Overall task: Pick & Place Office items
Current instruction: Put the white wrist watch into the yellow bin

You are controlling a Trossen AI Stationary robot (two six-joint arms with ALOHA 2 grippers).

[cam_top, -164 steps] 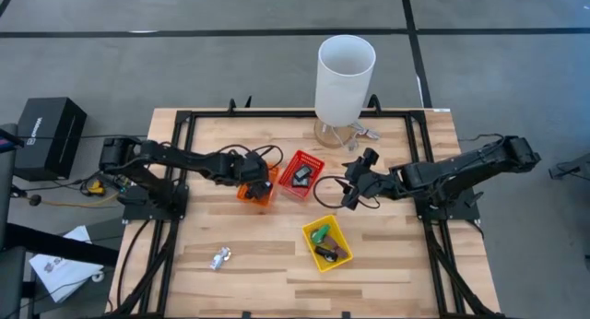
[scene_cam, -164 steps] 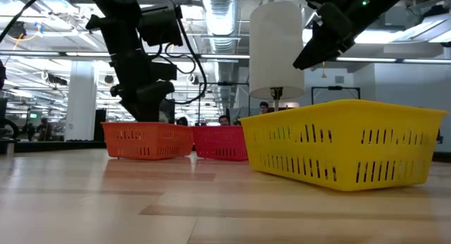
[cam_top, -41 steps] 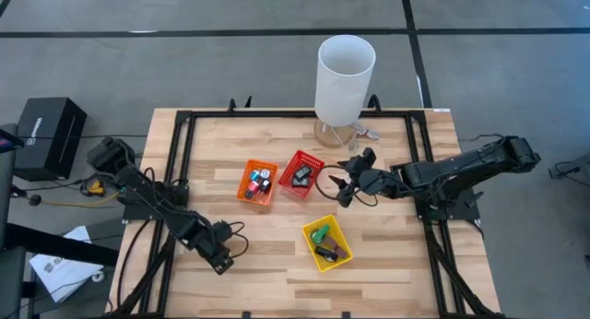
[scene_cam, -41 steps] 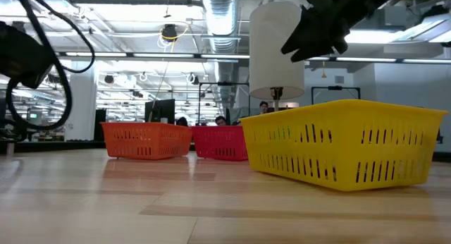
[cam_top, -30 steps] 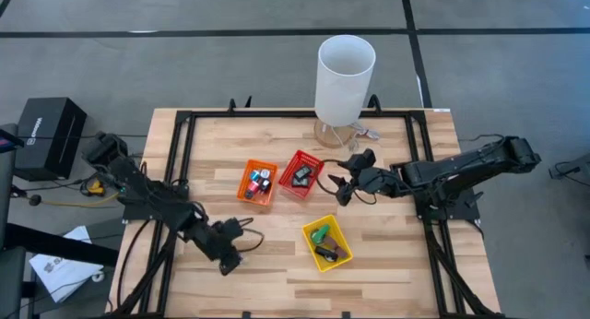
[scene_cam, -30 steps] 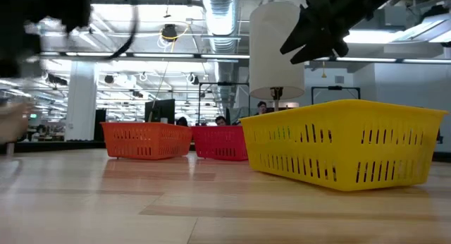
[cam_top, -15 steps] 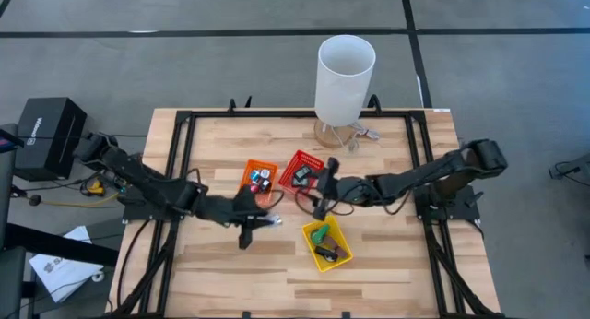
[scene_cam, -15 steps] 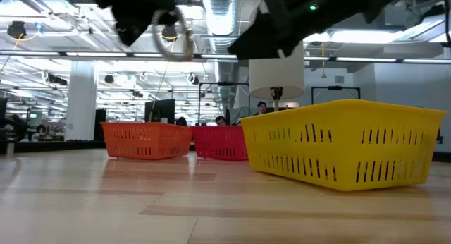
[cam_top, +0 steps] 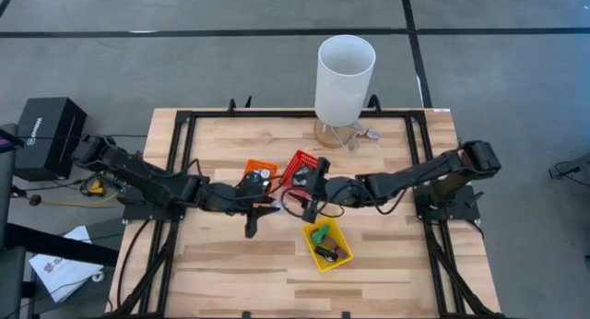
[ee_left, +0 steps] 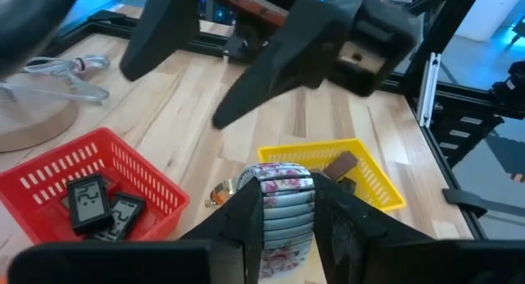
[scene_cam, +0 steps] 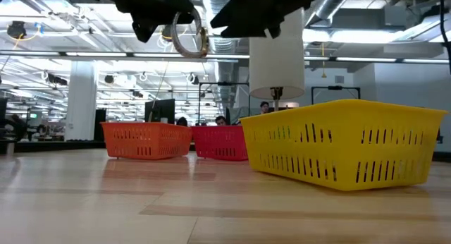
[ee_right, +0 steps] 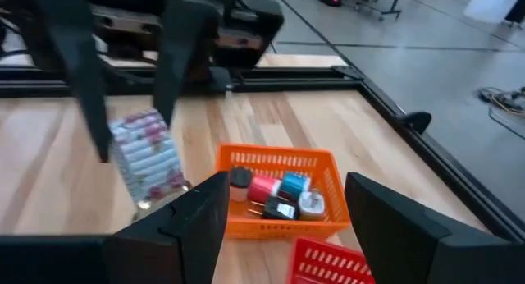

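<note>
My left gripper (cam_top: 265, 206) (ee_left: 287, 214) hangs over the table's middle, between the orange and yellow baskets, shut on a small silvery office item (ee_left: 283, 194) with a ribbed, flower-printed band. In the low view this item (scene_cam: 189, 34) shows as a ring. My right gripper (cam_top: 309, 197) (ee_right: 283, 226) is open and faces the left one closely from the right, touching nothing. Other office items lie in the baskets: red, blue and black pieces (ee_right: 275, 192) in the orange one, black blocks (ee_left: 98, 203) in the red one, a green and a brown piece (cam_top: 323, 241) in the yellow one. My left gripper pinches the silvery item between its two fingers (ee_left: 246, 226), which stand on either side of the ribbed band (ee_left: 283, 203). The fingers come from the table's left. The item is lifted clear of the table and partly hangs below the fingers (scene_cam: 189, 39).
The orange basket (cam_top: 247, 171), red basket (cam_top: 293, 162) and yellow basket (cam_top: 337, 229) stand around the grippers. A tall white cylinder (cam_top: 345, 75) stands on a wooden foot at the far edge, a grey cable (ee_left: 66, 75) beside it. Bare wood lies toward the near edge.
My left gripper has carried the silvery item up off the near-left part of the table and toward the middle, to the right and far side. My right gripper has reached left past the red basket toward it, staying open.
</note>
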